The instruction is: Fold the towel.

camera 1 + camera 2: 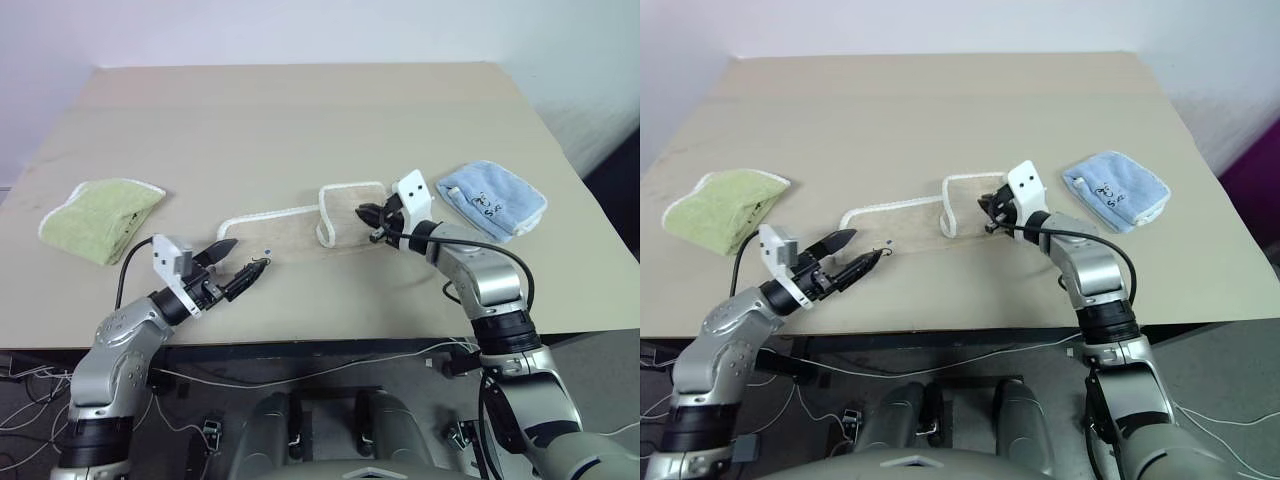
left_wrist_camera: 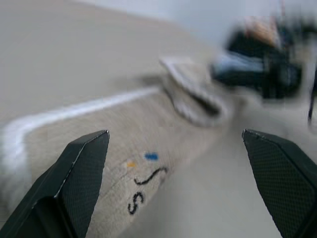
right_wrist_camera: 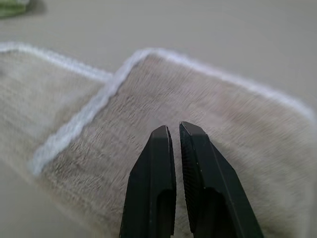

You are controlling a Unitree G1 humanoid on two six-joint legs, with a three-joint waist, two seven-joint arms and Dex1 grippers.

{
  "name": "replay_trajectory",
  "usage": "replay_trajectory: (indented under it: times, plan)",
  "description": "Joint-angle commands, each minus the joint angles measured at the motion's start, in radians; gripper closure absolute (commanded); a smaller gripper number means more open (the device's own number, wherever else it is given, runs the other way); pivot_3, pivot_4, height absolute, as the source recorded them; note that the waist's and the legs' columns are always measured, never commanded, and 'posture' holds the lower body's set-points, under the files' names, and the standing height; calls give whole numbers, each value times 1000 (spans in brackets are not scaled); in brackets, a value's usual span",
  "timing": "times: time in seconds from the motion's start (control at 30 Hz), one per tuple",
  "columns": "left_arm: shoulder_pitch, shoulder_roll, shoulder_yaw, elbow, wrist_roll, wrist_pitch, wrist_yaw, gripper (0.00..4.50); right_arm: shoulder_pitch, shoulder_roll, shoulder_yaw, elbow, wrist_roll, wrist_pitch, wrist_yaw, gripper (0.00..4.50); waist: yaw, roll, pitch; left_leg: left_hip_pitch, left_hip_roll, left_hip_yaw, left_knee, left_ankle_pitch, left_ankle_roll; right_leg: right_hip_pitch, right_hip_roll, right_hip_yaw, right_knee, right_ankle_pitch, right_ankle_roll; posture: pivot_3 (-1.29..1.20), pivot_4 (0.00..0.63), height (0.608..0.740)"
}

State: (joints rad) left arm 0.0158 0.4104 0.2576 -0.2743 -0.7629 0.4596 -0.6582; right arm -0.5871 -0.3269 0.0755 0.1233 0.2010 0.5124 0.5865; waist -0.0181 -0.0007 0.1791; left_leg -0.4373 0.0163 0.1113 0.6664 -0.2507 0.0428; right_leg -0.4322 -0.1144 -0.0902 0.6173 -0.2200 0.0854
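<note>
Black "S" on towel (image 2: 148, 183)

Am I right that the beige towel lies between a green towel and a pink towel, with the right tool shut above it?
Not quite. The second towel is light blue, not pink, as the left eye view shows. The rest holds: the beige towel lies between it and the green towel, and the right tool is shut above it.
</note>
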Motion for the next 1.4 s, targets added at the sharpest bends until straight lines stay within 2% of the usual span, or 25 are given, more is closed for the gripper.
replay_trajectory:
  times: [0.03,0.17,0.37,0.47,0.67,0.8,0.97,1.4]
  plan:
    - [62,-38,87,-116,-169,109,143,0,-26,12,-13,-24,4,-45,-3,4139,1,0,0,0,0,0,0,0,0,0,0,0,0,0,0,0,150,740]
    - [144,-109,134,-184,-321,162,278,0,-41,15,11,29,-26,-118,9,4139,5,-1,0,1,0,-1,1,0,0,1,0,0,0,0,0,0,150,740]
    - [184,-167,134,-225,-417,188,452,0,-63,76,65,303,-94,-199,5,4139,4,-1,-1,3,0,-1,1,0,0,3,1,-1,0,0,0,0,150,740]
    - [188,-187,135,-233,-485,200,551,0,-70,90,58,371,-100,-222,0,4139,1,-3,-2,4,0,-1,1,0,0,4,1,-1,0,0,0,0,150,740]
    - [191,-206,124,-219,-611,222,740,0,-57,78,18,256,-37,-241,51,4139,4,-4,-3,6,0,-2,0,-1,0,6,1,-1,0,0,-1,0,150,740]
    - [202,-229,109,-215,-709,212,856,0,-58,29,-32,116,19,-224,99,4139,5,-3,-2,6,0,-2,0,-1,0,6,-2,0,-1,-1,-1,0,150,740]
    - [171,-239,96,-167,-791,197,966,0,-73,-12,-73,44,52,-206,111,4139,7,-3,-2,6,-1,-2,0,-3,-2,6,-3,0,-1,-2,-4,0,150,740]
    - [-63,-267,-13,-2,-793,226,1057,0,-93,-11,-105,-9,81,-184,81,4139,61,2,-5,8,-4,-3,1,-3,-1,11,-4,-2,-3,-2,-5,0,150,740]
